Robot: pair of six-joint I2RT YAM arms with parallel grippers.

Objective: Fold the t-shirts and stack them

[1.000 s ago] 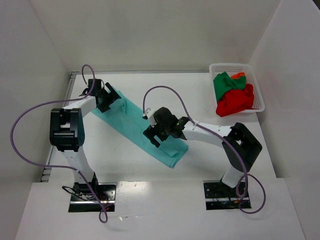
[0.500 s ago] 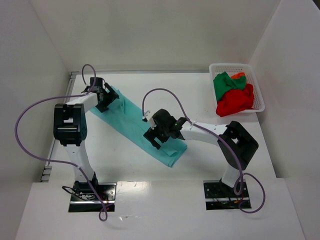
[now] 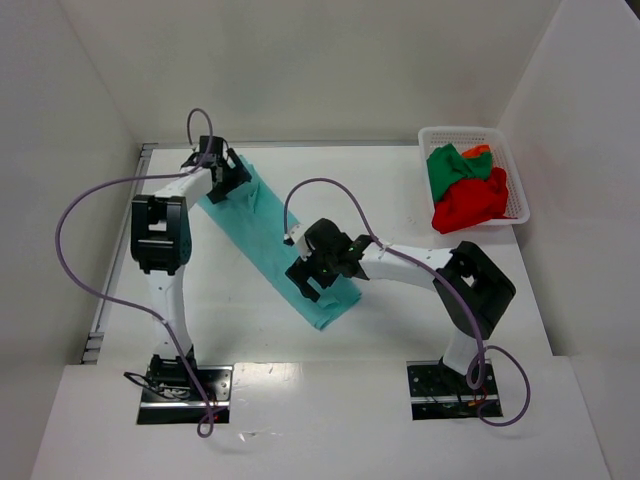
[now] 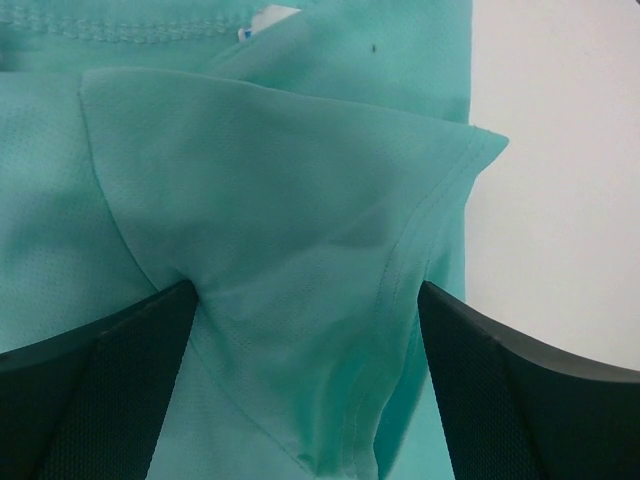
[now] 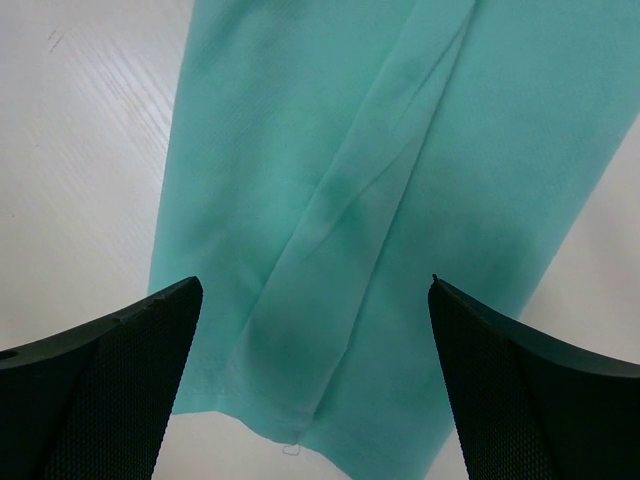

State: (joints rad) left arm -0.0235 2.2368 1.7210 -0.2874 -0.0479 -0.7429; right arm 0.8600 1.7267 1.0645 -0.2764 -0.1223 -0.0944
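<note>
You see the teal t-shirt (image 3: pixel 262 220) lying flat on the table (image 3: pixel 400 200) as a long narrow strip, running on a slant from the far left toward the near middle. Your left gripper (image 3: pixel 222 172) sits over its far end with the jaws spread wide; in the left wrist view a folded-in sleeve (image 4: pixel 330 250) lies between the fingers (image 4: pixel 95 400), and you cannot tell whether they touch the cloth. Your right gripper (image 3: pixel 310 272) hangs over the near end, jaws spread wide too, holding nothing, with the hem edge (image 5: pixel 290 440) below it. At the far right, the white basket (image 3: pixel 457 132) holds the dark green t-shirt (image 3: pixel 448 168), the red t-shirt (image 3: pixel 470 205) and the orange t-shirt (image 3: pixel 480 151), bunched together
</note>
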